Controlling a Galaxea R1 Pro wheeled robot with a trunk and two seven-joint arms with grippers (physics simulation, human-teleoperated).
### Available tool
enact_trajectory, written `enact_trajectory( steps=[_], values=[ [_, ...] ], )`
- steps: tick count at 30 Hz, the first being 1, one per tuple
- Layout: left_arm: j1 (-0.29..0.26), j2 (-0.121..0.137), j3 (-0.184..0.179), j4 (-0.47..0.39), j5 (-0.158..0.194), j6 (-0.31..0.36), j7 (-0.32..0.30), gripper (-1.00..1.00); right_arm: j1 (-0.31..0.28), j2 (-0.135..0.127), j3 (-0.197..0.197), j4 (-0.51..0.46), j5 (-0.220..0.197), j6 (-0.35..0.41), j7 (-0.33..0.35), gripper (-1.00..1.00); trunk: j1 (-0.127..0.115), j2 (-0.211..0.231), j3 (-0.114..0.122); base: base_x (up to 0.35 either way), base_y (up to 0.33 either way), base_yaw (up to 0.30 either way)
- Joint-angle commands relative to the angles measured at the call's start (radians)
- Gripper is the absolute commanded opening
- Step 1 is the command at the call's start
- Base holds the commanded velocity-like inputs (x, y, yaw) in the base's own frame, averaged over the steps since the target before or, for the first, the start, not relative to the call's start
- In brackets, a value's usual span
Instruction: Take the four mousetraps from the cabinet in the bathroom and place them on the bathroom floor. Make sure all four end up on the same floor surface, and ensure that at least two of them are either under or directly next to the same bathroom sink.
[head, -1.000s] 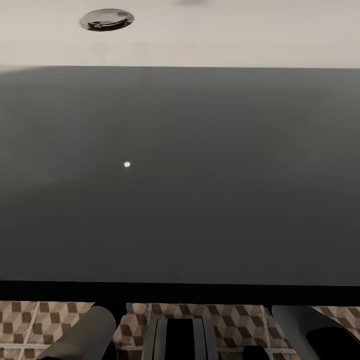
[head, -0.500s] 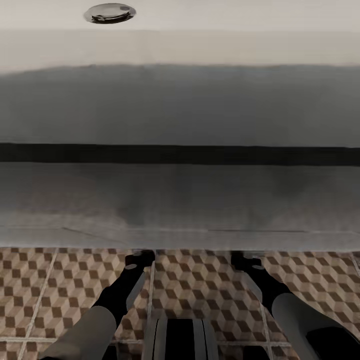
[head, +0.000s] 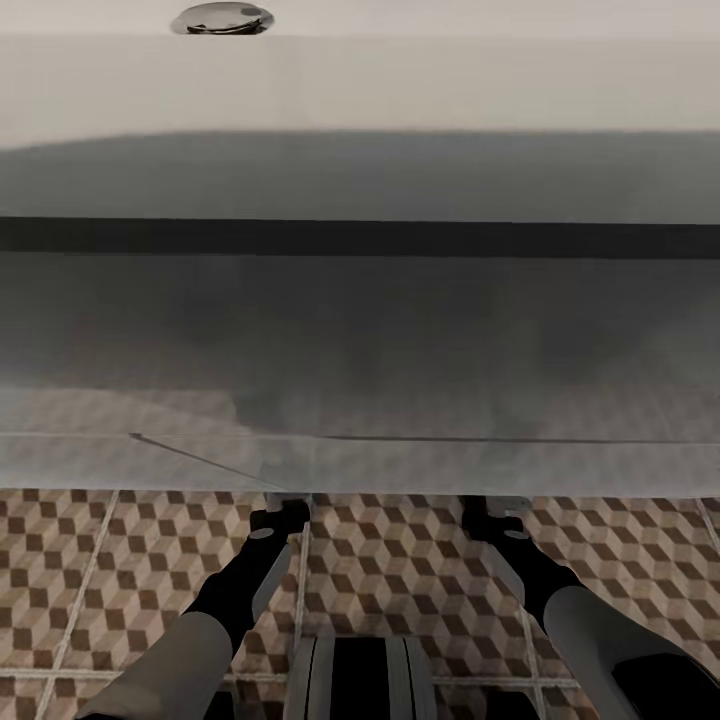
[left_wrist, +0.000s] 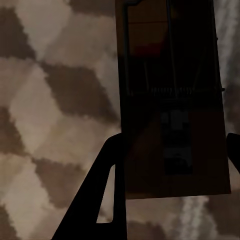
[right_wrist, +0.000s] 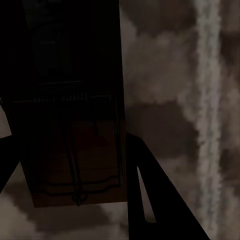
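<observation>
While the head view looks steeply down, the bathroom floor (head: 400, 570) spreads across its lower part: square tiles printed with brown, beige and white cubes, divided by pale grout lines. Above the tiles a broad pale surface with a dark horizontal band (head: 360, 238) spans the whole width, and a round chrome drain fitting (head: 222, 17) sits at the top edge; what fixture this is cannot be told. Two dark arms reach forward over the tiles, the left tool (head: 278, 517) and the right tool (head: 492, 520) ending just at the pale surface's lower edge. Two mousetraps can be counted, one per tool. In the left wrist view the left tool is clamped on a dark brown mousetrap (left_wrist: 172, 100) with pale wire parts, held between its fingers (left_wrist: 107, 185) above the tiles. In the right wrist view the right tool likewise grips a second mousetrap (right_wrist: 75, 125), shadowed, one finger (right_wrist: 150, 195) beside it.
</observation>
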Motion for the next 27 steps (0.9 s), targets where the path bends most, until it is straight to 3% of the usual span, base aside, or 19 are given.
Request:
enact_trajectory(
  steps=[1, 19, 27],
  values=[
    [0.000, 0.001, -0.007, -0.002, 0.009, 0.004, 0.010, -1.00, 0.000, -0.001, 0.009, -0.003, -0.012, 0.006, -0.008, -1.00, 0.000, 0.000, -0.001, 0.000, 0.000, 0.000],
    [0.000, 0.002, -0.007, -0.002, 0.009, 0.005, 0.010, -1.00, 0.000, 0.000, 0.004, -0.002, -0.019, 0.011, -0.010, -1.00, 0.000, 0.000, -0.001, 0.000, 0.000, -0.001],
    [0.000, 0.003, -0.007, -0.002, 0.009, 0.005, 0.010, -1.00, 0.000, 0.002, 0.003, -0.003, -0.022, 0.011, -0.015, -1.00, 0.000, 0.000, -0.001, 0.000, 0.000, -0.097]
  ],
)
